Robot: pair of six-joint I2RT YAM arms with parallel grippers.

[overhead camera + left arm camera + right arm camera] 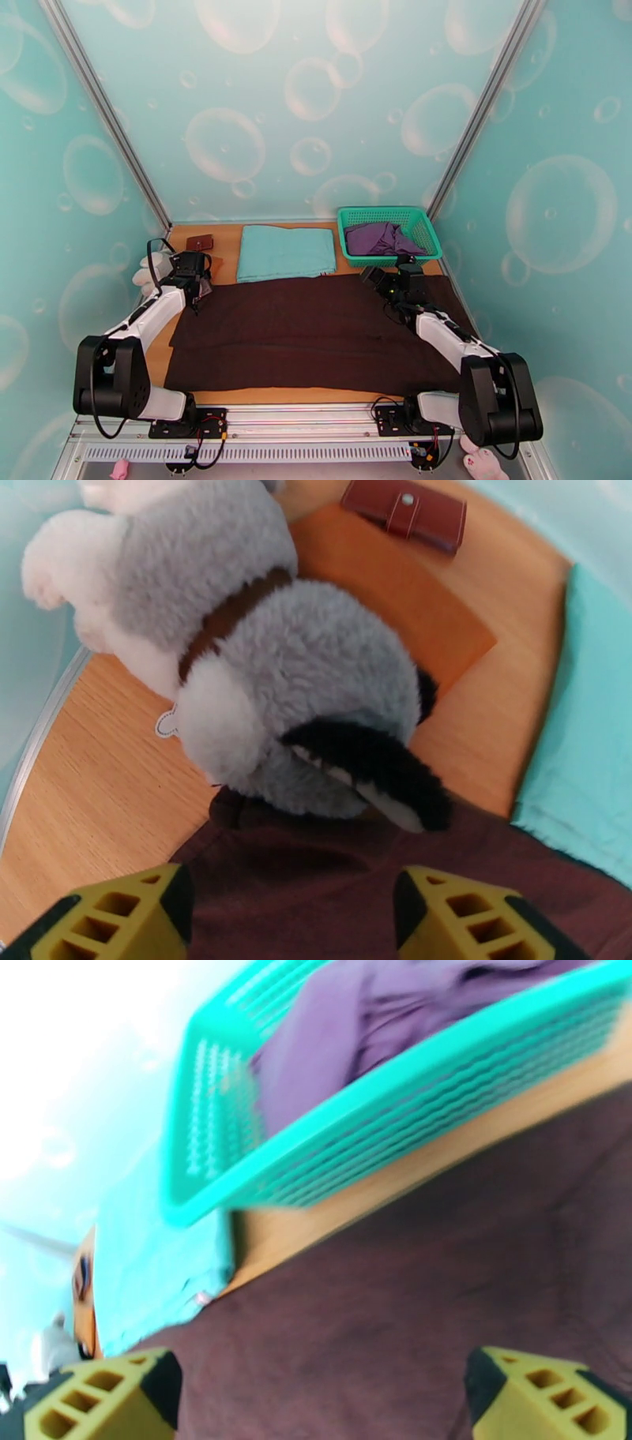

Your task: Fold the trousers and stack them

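Brown trousers [308,335] lie spread flat across the desk's middle.
Right gripper [320,1394] over their far-right corner by the green basket [395,1118], jaws wide apart, empty; left gripper [292,906] over the far-left corner by a plush toy [316,661], jaws apart, empty.

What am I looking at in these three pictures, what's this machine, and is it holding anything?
It is a robot with two arms bolted at the near edge of a table, each ending in a two-finger gripper. One picture is from a camera overhead; the other two come from cameras on the wrists. On the table lie dark brown trousers laid out flat, a teal cloth, a green basket with a purple garment, a plush toy and a brown wallet. The left gripper and right gripper are both open above the trousers' far edge, holding nothing.
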